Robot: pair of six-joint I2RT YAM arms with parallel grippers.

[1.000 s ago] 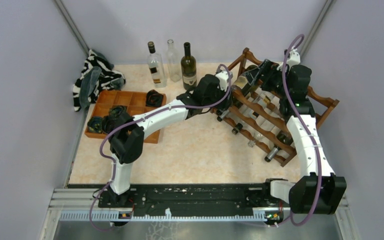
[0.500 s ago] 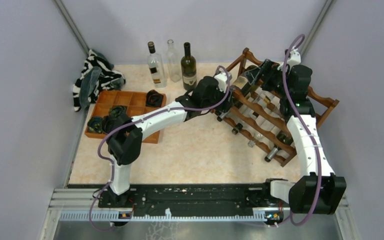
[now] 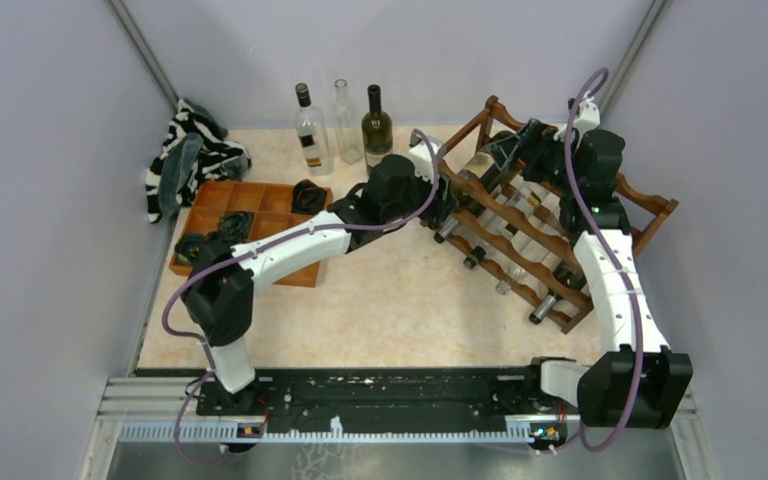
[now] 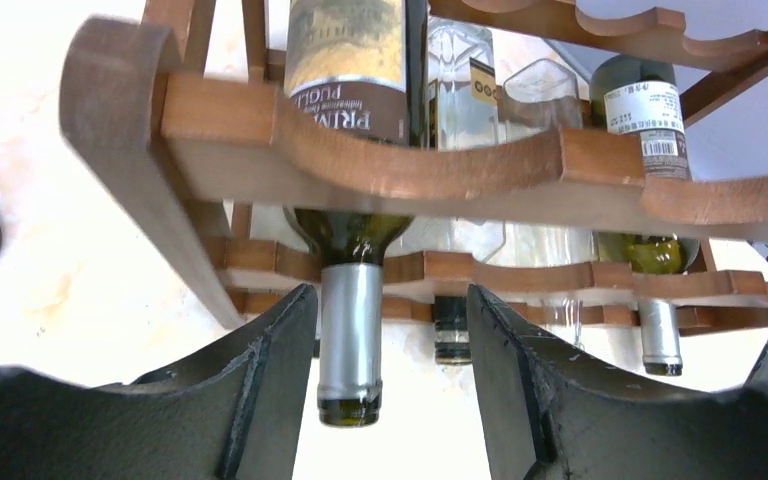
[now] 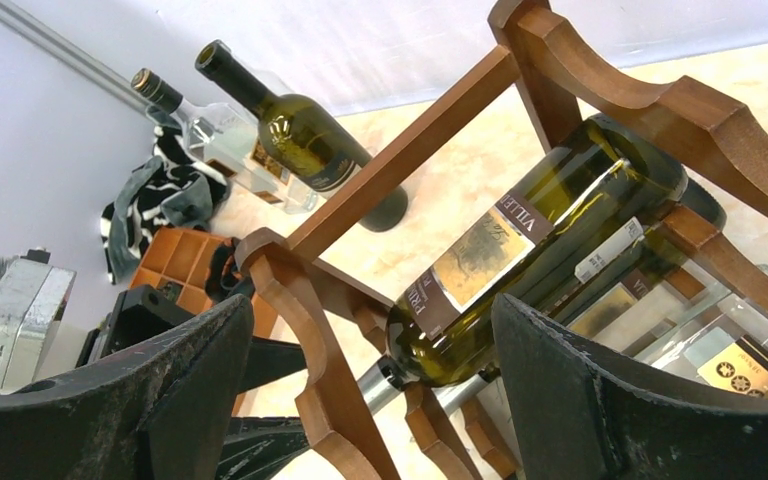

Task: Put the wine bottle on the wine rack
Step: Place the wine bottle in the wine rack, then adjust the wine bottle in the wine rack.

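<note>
The wine bottle (image 3: pixel 487 163), dark green with a beige label, lies in the top tier of the dark reddish-brown wine rack (image 3: pixel 520 250), neck pointing toward the left arm. In the left wrist view its silver-foiled neck (image 4: pixel 350 340) hangs out past the scalloped rail (image 4: pixel 410 165), between the fingers of my open left gripper (image 4: pixel 390 297), with a clear gap on the right side. My left gripper (image 3: pixel 442 203) sits at the rack's near-left corner. My right gripper (image 5: pixel 372 315) stands wide open above the bottle's body (image 5: pixel 530 250), holding nothing, at the rack's top (image 3: pixel 532 148).
Other bottles (image 3: pixel 520 265) fill the rack's lower tiers. Three bottles (image 3: pixel 345 125) stand at the back wall. An orange-brown compartment tray (image 3: pixel 260 215) with dark items and a black-and-white cloth (image 3: pixel 185 155) lie at the left.
My left gripper has opened off the bottle's neck and the left arm has drawn back leftward. The bottle stays lying in the top tier. The right arm has not moved.
</note>
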